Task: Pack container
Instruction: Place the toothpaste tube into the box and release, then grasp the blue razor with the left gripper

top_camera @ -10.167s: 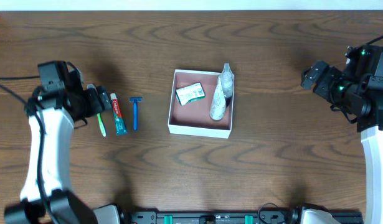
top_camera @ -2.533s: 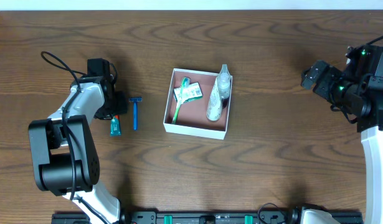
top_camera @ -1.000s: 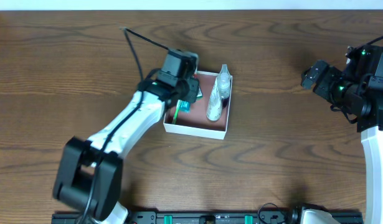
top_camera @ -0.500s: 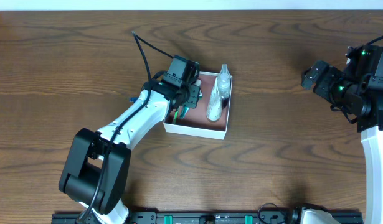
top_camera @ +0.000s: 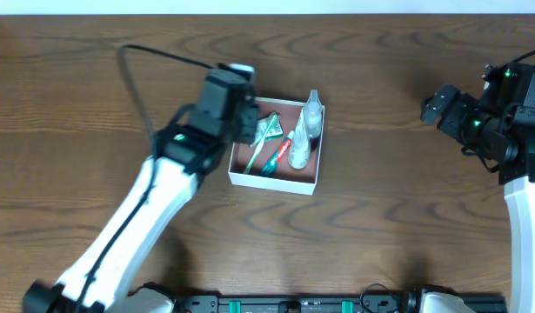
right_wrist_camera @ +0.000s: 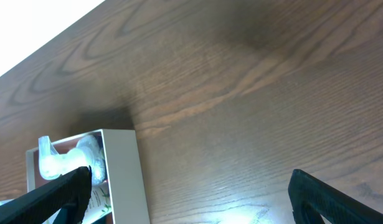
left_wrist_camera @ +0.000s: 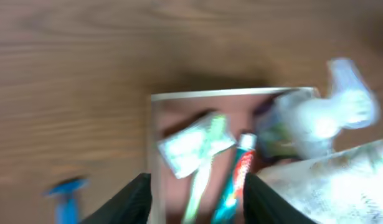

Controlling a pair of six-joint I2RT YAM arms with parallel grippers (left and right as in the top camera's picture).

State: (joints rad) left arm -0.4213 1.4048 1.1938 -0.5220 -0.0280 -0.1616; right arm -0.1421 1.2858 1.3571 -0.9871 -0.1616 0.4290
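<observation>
Your left hand (left_wrist_camera: 197, 185) hangs half open and empty over the container (top_camera: 273, 182), which sits mid-way along the tabletop (top_camera: 389, 235), slightly toward its far edge. Lift clear of the wall, then swing toward the left edge for the blue razor (left_wrist_camera: 65, 188). Your right hand (right_wrist_camera: 188, 186) is wide.

The left wrist view is blurred throughout, the blue razor (left_wrist_camera: 65, 190) cut by its lower left edge, and overhead the left arm (top_camera: 210, 122) hides the container's (top_camera: 276, 182) upper left corner.
</observation>
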